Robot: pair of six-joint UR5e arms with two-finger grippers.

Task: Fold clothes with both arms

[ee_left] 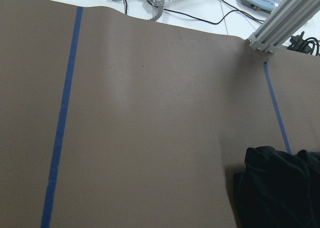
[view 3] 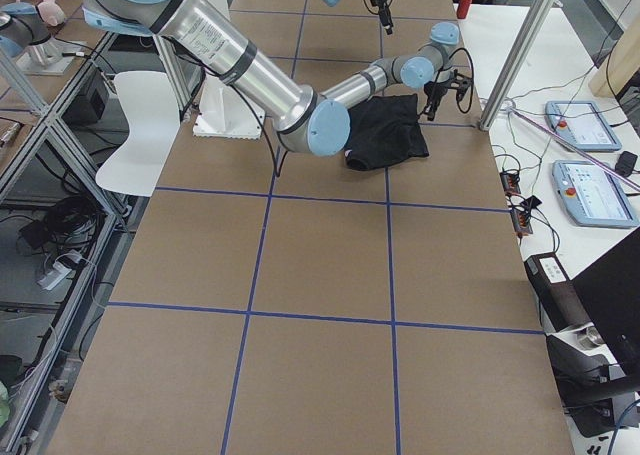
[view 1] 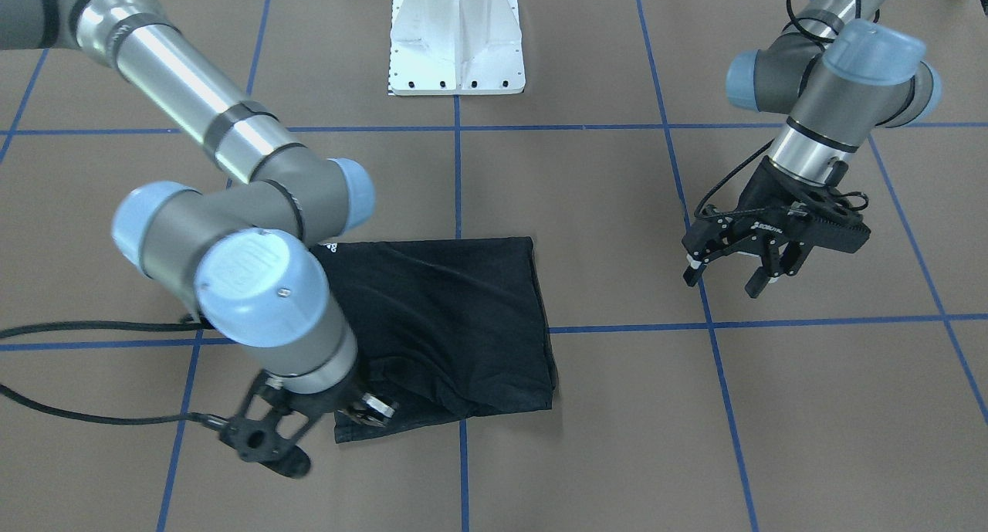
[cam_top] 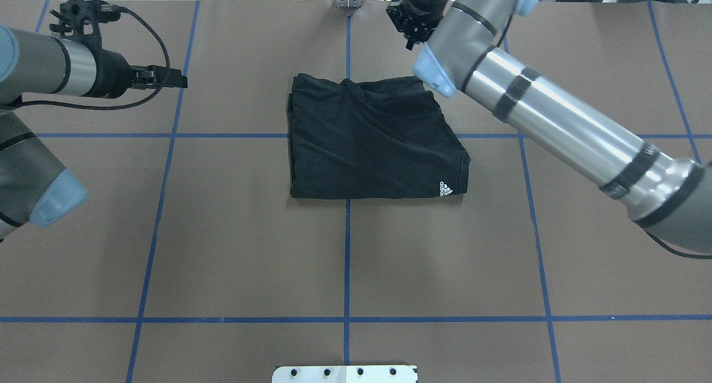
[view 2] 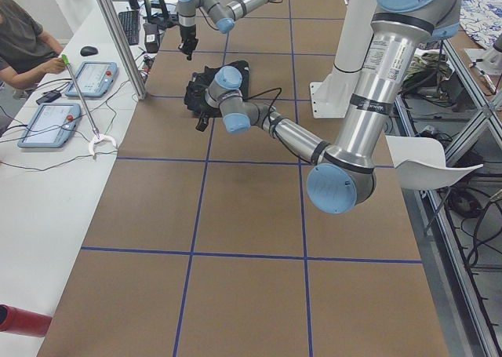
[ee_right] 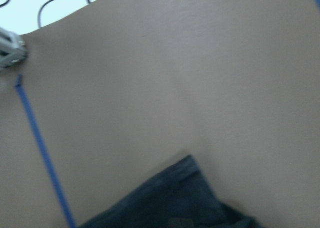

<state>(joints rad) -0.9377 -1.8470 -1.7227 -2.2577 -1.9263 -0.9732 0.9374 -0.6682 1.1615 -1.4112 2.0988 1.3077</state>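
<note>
The black T-shirt lies folded into a rough rectangle at the table's middle, with a small white logo at one corner. My right gripper hovers over the shirt's far corner on the operators' side. Its fingers look apart and hold no cloth. That corner fills the bottom of the blurred right wrist view as dark cloth. My left gripper hangs open above bare table, well off to the shirt's side. The left wrist view catches only the shirt's edge.
The white base mount stands at the robot's side of the table. Blue tape lines grid the brown surface. A seated person and control tablets are beyond the far edge, behind a metal post.
</note>
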